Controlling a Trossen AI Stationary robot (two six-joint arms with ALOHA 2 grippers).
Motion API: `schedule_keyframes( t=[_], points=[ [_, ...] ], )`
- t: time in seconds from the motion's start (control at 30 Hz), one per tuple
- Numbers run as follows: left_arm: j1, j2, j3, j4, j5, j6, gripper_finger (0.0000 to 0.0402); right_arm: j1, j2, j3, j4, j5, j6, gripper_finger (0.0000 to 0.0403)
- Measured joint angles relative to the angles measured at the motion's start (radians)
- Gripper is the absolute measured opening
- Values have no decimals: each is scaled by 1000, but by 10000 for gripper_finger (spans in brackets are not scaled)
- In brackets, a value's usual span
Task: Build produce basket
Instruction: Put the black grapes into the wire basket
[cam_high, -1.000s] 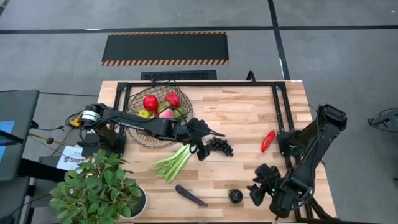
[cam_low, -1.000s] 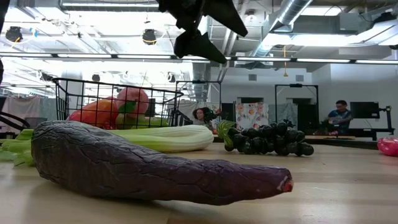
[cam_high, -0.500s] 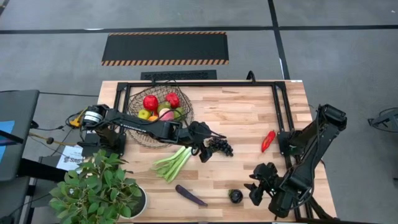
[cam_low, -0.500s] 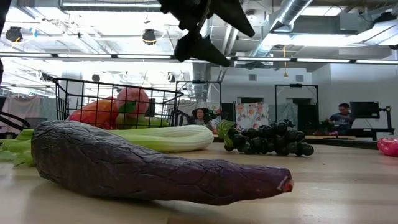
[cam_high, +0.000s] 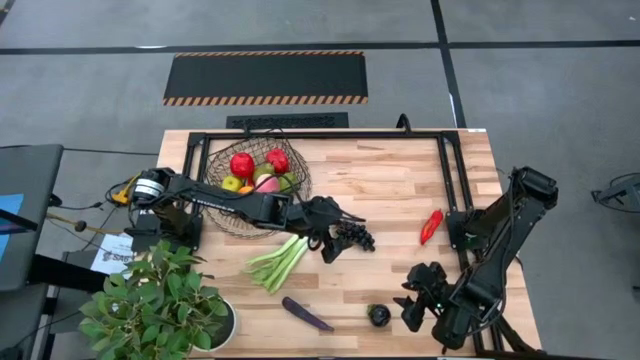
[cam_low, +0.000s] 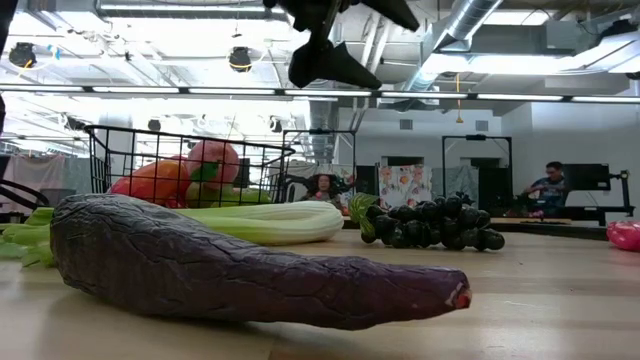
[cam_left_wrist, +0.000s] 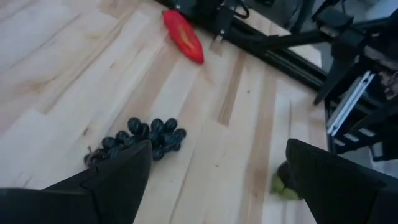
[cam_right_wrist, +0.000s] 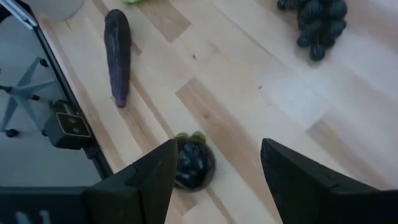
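The left hand (cam_high: 338, 232) hangs above the counter (cam_high: 390, 190) with its two fingers spread wide and nothing between them, right over the bunch of dark grapes (cam_high: 355, 236); in the left wrist view the grapes (cam_left_wrist: 140, 138) lie on the wood between the two dark fingers (cam_left_wrist: 118, 177), and in the low view the hand (cam_low: 340, 40) shows well clear of the fruit below. The right hand (cam_high: 418, 300) waits at the near right of the counter, its fingers partly apart and empty, just right of a small dark round fruit with a green cap (cam_high: 378, 315).

The basket (cam_high: 255, 190) stands at the far left of the counter, holding two red apples (cam_high: 242, 165), green pears (cam_high: 233, 183) and a peach (cam_high: 267, 184). Near of the basket and left of the grapes lies the long green-white stalk (cam_high: 280, 260), and nearer still the purple aubergine (cam_high: 306, 314), which fills the front of the low view (cam_low: 250, 270). The red chilli (cam_high: 431, 226) lies well to the right, beside the black frame (cam_high: 452, 170) on the counter. A leafy potted plant (cam_high: 155, 305) sits at the near left corner
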Motion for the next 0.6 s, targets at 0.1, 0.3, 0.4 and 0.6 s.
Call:
schedule_keyframes(
  t=[0.1, 0.3, 0.4, 0.6],
  points=[
    [0, 0, -1, -21, 2, 36, 355, 0, 0, 0, 3, -9, 28, 255],
    [2, 0, -2, -74, 6, 123, 355, -14, 0, 0, 17, -23, 42, 255],
    [2, 0, -2, -68, -6, 170, 355, -27, 0, 0, 75, -27, 64, 255],
    [8, 0, -17, -13, -124, 412, 355, -48, 10, -1, 101, 1, 61, 255]
  ],
)
